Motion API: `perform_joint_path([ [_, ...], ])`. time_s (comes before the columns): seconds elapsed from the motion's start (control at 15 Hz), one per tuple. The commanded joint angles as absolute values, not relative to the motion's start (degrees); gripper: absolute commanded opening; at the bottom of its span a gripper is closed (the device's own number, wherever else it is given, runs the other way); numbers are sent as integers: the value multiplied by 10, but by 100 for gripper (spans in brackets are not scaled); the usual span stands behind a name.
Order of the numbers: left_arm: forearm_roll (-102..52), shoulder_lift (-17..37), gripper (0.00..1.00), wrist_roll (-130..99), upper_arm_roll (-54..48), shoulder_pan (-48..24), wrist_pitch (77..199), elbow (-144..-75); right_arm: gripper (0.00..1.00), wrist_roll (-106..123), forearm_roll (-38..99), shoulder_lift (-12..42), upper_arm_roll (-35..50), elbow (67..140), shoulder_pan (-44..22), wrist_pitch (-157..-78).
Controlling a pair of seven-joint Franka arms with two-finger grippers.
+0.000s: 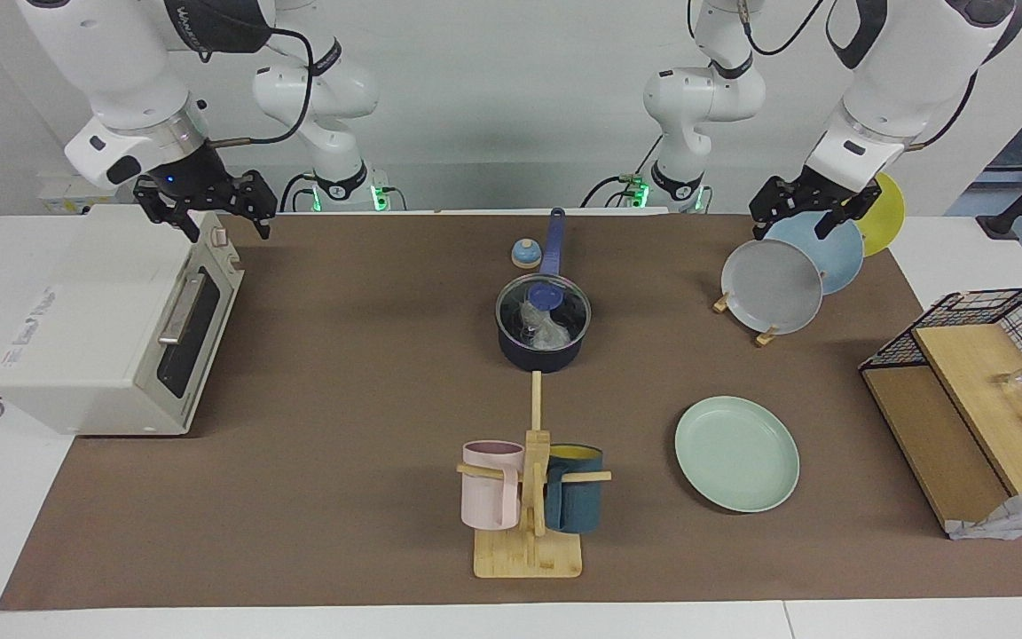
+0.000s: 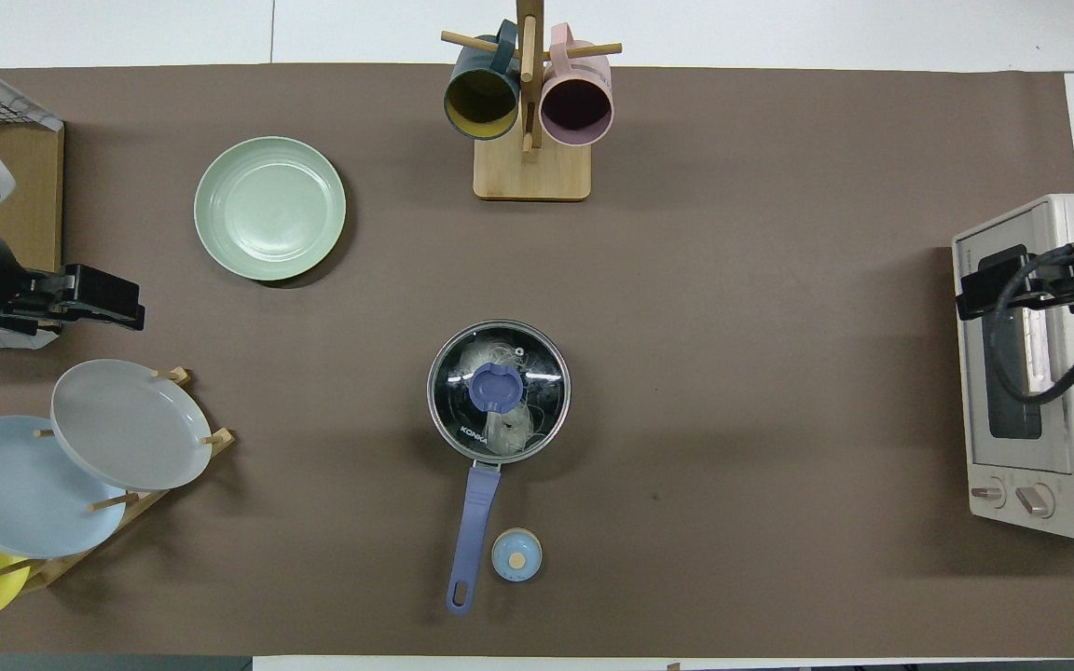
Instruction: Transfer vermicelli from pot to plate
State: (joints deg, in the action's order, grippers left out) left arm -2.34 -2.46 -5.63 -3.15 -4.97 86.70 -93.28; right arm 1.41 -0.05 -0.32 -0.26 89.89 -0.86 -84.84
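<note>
vermicelli (image 2: pixel 509 431) sits in the lidded pot (image 1: pixel 539 353) — left claw (image 1: pixel 797 213) and right claw (image 1: pixel 205 206) both open, empty.

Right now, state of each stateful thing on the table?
Small navy saucepan: upright, glass lid on.
Glass lid with blue knob: seated on the pot.
White vermicelli clump: inside the pot, under the lid.
Mint-green round plate: flat, empty.
White toaster oven: door closed.
Pink mug and navy mug: hung on the wooden rack.
Left gripper: open, over the plate rack.
Right gripper: open, over the oven.
</note>
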Motion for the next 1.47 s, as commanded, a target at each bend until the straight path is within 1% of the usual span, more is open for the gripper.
perform_joint_path([
  [0.0,-11,-28,100,-58,-35,-46,854,-928,100,9,-5,-11,1,904,-3,-851],
  [0.47,-11,-28,100,-57,-35,-46,855,-928,100,6,5,-11,1,904,-2,-851],
  [0.8,-11,-28,100,-57,-35,-46,854,-927,100,11,13,-11,11,907,-14,-854],
  [0.93,-11,-28,100,-58,-35,-46,854,-927,100,-9,23,-11,19,907,-48,-884],
  [1.13,-11,-28,100,-58,-35,-46,855,-927,100,-114,25,-2,20,904,-116,-893],
  [1.33,-11,-28,100,-57,-35,-46,854,-928,100,-232,39,39,20,871,-185,-907],
  [1.4,-11,-28,100,-57,-35,-46,854,-928,100,-276,36,64,20,855,-215,-908],
])
